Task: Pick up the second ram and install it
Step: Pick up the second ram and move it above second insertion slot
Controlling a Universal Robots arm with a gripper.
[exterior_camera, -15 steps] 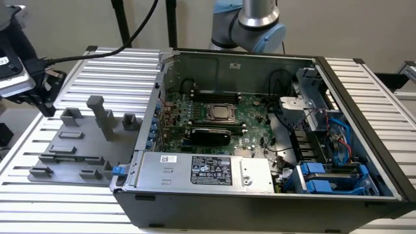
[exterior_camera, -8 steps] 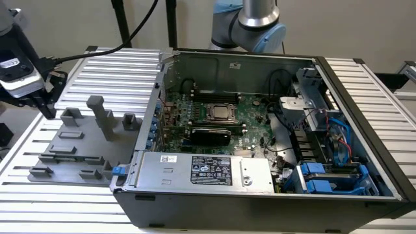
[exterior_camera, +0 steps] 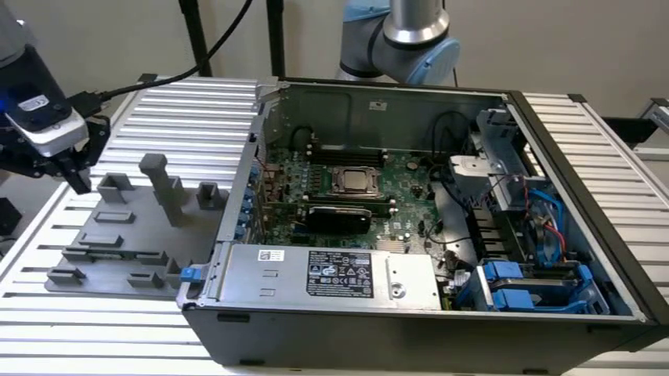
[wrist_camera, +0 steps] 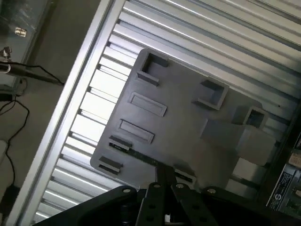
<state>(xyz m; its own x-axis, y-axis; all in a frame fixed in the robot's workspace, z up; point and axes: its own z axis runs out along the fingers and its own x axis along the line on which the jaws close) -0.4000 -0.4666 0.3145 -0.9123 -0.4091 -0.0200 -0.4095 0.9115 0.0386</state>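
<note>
Up over grey holder tray (exterior_camera: pixel 124 236), hand (exterior_camera: pixel 77 183) pointing down, fingers (wrist_camera: pixel 165 175) pressed together, computer case (exterior_camera: pixel 418 317) alongside

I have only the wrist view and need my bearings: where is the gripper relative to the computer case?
Observer: The gripper is outside the case, to the exterior view's left of it, above the edge of the grey holder.
Operator: Is the case open?
Observer: Yes, its upper side is open and the motherboard lies exposed inside.
Operator: What stands out on the board?
Observer: The CPU socket is near its middle, with a black card just in front of it, nearer the camera.
</note>
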